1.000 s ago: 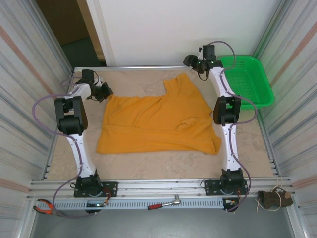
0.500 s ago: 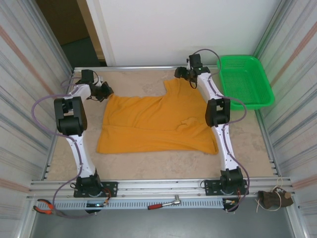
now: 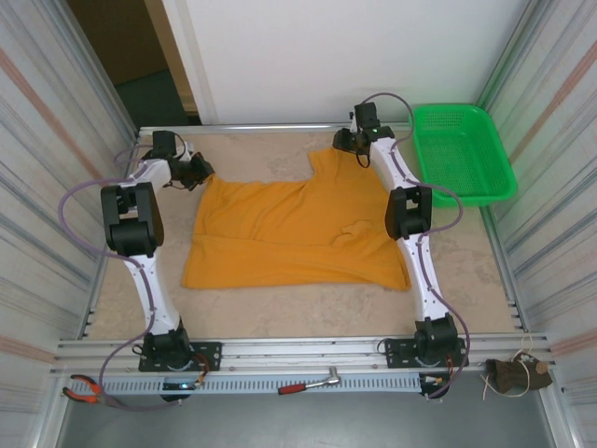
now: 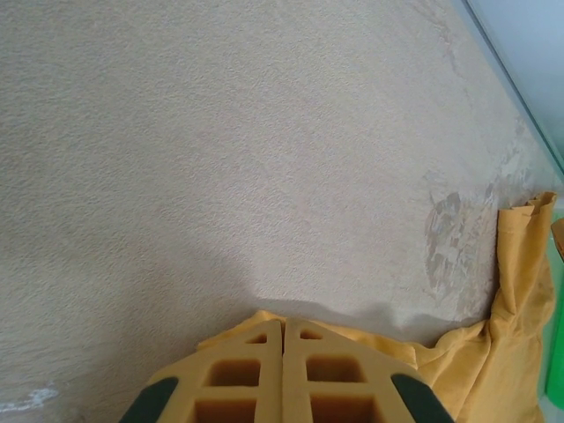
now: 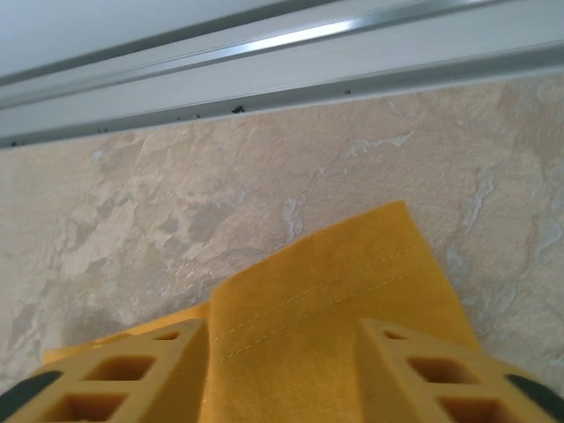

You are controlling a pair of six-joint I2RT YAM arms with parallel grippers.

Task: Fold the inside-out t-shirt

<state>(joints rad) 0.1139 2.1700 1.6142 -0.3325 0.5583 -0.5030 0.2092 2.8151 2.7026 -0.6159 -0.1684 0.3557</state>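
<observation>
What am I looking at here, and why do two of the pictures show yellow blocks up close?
These are two robot arms, the left arm and the right arm, bolted to a table. The wide picture comes from a camera overhead. The other two come from a camera on each wrist, and the yellow blocks are the grippers' fingers. An orange t-shirt lies spread out, with a green basket on the table at the far right. The left gripper is closed, pinching the shirt's far left corner. The right gripper stands open, a flap of fabric between its fingers, not yet gripped.
</observation>
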